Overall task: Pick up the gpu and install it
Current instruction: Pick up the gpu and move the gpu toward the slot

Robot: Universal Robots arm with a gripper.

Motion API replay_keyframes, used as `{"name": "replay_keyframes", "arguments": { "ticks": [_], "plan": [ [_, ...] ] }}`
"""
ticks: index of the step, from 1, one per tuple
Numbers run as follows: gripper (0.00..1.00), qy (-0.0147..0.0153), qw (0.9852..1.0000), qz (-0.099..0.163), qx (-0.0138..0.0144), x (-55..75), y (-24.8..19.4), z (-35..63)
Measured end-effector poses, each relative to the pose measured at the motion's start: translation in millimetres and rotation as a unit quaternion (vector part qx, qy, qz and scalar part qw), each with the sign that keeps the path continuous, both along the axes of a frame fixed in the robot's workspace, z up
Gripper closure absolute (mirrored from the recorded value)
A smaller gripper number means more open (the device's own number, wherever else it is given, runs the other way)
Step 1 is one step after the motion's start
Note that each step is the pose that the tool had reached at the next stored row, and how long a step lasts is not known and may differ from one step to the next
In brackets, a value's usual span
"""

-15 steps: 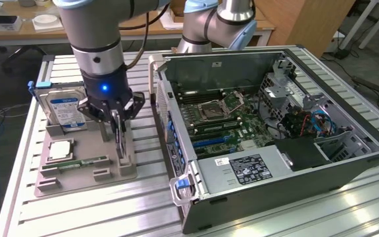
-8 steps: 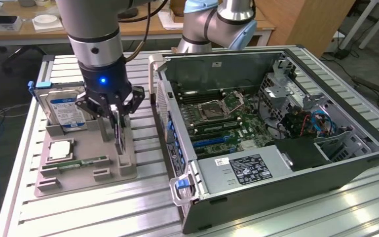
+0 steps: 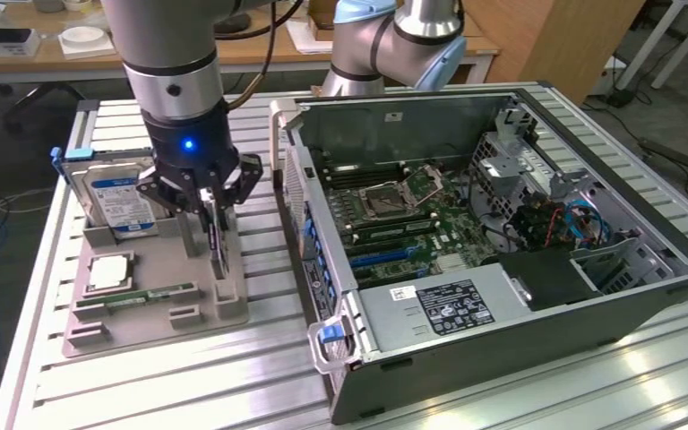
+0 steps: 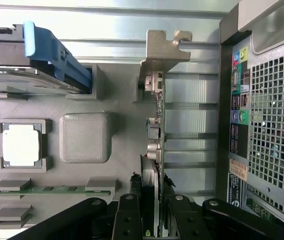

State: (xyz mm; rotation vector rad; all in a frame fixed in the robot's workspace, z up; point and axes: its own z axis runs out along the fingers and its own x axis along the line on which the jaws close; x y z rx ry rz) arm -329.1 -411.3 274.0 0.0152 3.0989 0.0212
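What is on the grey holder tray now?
Hard drive, processor chip, memory stick, and the gpu upright, gripped by the hand. The gpu's lower edge is hidden in its slot.

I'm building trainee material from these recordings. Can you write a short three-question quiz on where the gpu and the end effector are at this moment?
1. True or false: The gpu stands on edge in the grey holder.
2. Short answer: In the exterior view, on which side of the holder is the open computer case?
3. Multiple choice: The end effector is positioned at the: A) hard drive B) gpu C) CPU

Key: 1 true; 2 the exterior view's right; 3 B
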Motion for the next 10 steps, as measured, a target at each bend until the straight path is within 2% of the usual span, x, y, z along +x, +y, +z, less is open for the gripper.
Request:
{"name": "replay_keyframes", "arguments": {
  "ticks": [5, 10],
  "plan": [
    [0.74, 0.0002, 1.0000, 0.000, -0.0001, 0.0, 0.0, 0.2],
    [0.74, 0.0002, 1.0000, 0.000, 0.0000, 0.0, 0.0, 9.5]
  ]
}}
